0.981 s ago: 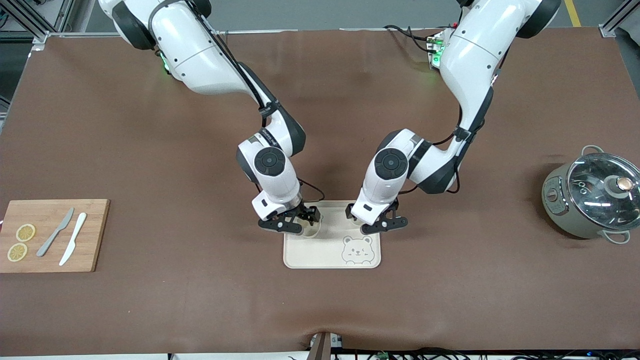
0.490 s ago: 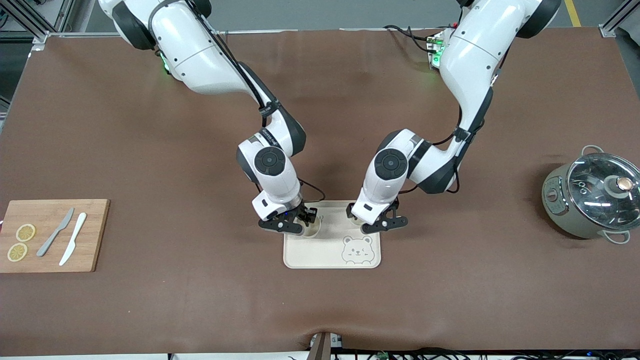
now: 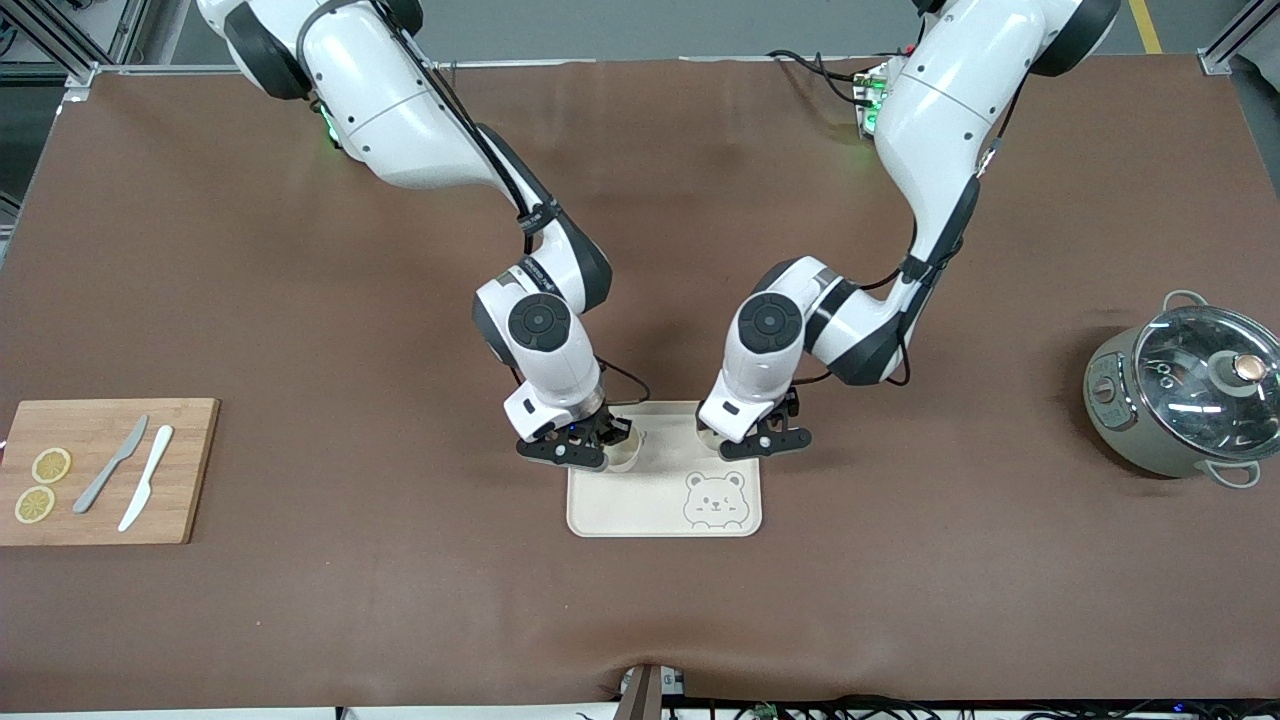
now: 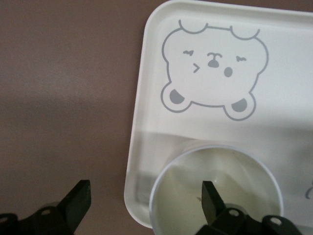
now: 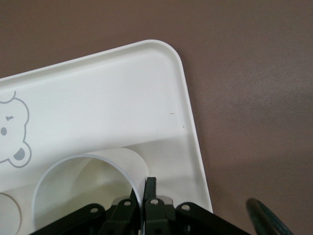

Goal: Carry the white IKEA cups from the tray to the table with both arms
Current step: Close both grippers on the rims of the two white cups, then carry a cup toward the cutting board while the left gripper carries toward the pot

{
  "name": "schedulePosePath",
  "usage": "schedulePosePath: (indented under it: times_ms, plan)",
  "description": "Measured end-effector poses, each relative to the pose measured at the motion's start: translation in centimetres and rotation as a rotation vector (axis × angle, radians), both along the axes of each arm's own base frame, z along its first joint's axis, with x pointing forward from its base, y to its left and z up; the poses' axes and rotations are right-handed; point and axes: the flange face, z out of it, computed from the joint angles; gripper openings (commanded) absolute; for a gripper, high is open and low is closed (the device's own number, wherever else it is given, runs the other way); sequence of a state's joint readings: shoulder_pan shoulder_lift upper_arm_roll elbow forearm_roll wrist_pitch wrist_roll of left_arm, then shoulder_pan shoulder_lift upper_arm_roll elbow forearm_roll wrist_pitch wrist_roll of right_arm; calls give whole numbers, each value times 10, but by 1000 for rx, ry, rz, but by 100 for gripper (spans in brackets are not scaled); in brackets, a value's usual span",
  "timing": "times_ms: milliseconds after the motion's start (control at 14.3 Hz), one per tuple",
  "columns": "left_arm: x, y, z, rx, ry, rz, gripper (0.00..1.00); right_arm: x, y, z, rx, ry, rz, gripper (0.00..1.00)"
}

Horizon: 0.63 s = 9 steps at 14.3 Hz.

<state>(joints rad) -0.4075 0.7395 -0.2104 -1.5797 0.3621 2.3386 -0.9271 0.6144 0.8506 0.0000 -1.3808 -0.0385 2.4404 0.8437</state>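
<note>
Brown matting covers the whole surface (image 3: 300, 300), with metal frame posts at its corners.

A wooden cutting board (image 3: 190, 470) lies at the right arm's end; on it are two lemon slices (image 3: 42, 484), a grey knife (image 3: 110, 465) and a white knife (image 3: 146, 478). A grey-green pot (image 3: 1150, 420) with a glass lid (image 3: 1205, 375) stands at the left arm's end.

The tray (image 3: 640, 505) with a bear drawing (image 3: 716, 499) lies in the middle, and both white cups stand on its part farther from the front camera.

The right gripper (image 5: 142, 193) is low over the right cup (image 5: 105, 169) and clenched on its rim, one finger inside and one outside.

The left gripper (image 4: 144, 200) is released: one finger (image 4: 210, 198) is inside the left cup (image 4: 181, 181), the other one (image 4: 78, 198) is well outside, over the brown matting beside the tray.

In the front view the wrists hide most of both cups, and the wrist views cut off the nearer part of each rim.
</note>
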Motion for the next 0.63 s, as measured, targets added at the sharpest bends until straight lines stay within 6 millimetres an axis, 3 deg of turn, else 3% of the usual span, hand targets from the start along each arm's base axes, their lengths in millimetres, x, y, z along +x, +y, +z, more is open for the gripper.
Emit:
schedulePosePath:
  times_ms: [210, 350, 561, 631]
  plan:
    - [-5, -1, -6, 25, -39, -7, 61, 2, 2, 5, 7, -8, -2, 0]
    - [-5, -1, -7, 22, -43, -8, 48, 4, 3, 20, 1, -1, -4, 0]
    - [-4, -2, -5, 10, -49, 13, 37, 5, -8, 70, -43, 47, -2, 0]
    - [-3, -3, -2, -3, -48, 31, 23, 6, -18, 93, -49, 66, 7, 0]
